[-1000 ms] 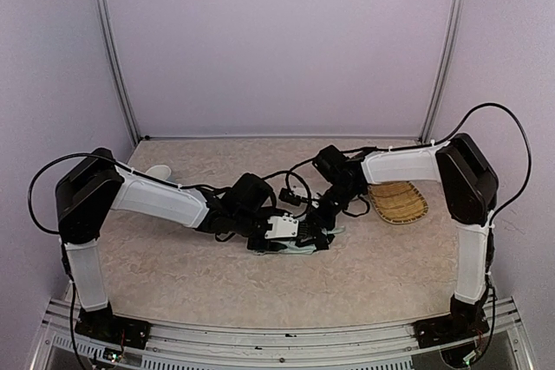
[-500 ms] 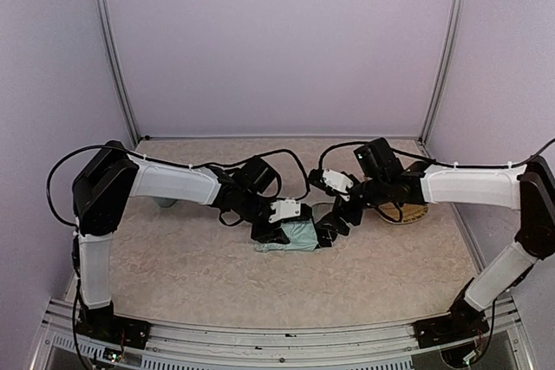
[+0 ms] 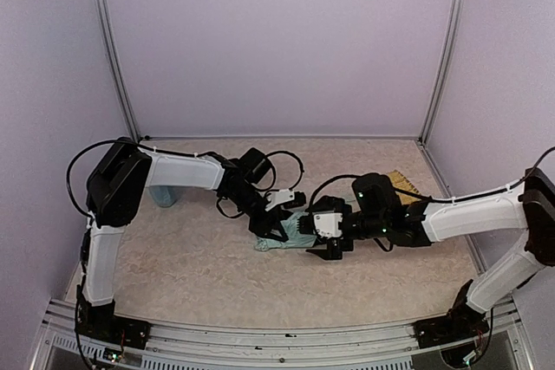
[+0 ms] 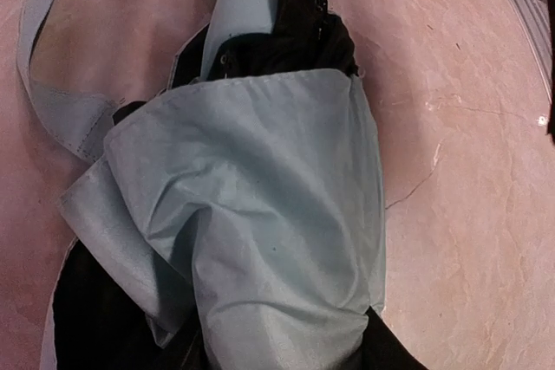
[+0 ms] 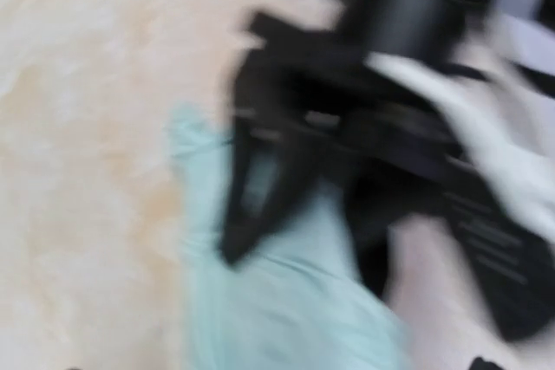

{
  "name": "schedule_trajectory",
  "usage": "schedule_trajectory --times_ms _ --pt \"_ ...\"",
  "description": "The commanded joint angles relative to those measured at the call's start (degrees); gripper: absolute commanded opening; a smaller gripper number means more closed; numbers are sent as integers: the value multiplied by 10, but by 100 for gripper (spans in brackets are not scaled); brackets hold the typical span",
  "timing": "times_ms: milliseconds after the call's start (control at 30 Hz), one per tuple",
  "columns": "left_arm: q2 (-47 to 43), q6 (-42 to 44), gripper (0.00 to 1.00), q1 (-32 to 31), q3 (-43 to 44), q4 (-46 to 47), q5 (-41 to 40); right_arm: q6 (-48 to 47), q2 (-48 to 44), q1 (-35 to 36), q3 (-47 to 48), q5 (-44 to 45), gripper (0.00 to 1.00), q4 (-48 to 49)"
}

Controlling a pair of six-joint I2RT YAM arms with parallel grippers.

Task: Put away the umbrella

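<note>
The umbrella [image 3: 297, 231] lies as a crumpled pale mint bundle at the middle of the table. In the left wrist view its fabric [image 4: 260, 214] fills the frame, with the black underside, the pale green handle [image 4: 243, 6] at the top and a pale strap [image 4: 52, 101] trailing to the left. My left gripper [image 3: 270, 233] sits over the bundle's left end, shut on the fabric, which bunches between its black fingers [image 4: 386, 354]. My right gripper [image 3: 324, 249] is raised at the bundle's right end and looks open and empty. The right wrist view is blurred; it shows mint fabric [image 5: 286, 318] and the left gripper's black fingers [image 5: 260, 188].
A light blue cup [image 3: 162, 195] stands at the left behind the left arm. A woven straw tray [image 3: 404, 181] lies at the back right, mostly hidden by the right arm. Black cables loop over the table behind the umbrella.
The right arm has swung from the tray to the front and now points left at the umbrella's right end. The left arm has kept hold of the bundle.
</note>
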Motion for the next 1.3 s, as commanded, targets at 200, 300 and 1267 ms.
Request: schedule_trajectory --times_ms 200,300,1267 --pt "65 -18 8 -4 -25 -171 -2 -77 180 49 106 191 97 -33" --pt "67 -17 7 -3 -27 -174 9 -82 205 48 122 208 100 -35" --pt "-25 -70 99 52 -88 23 96 -63 305 48 200 239 24 -186"
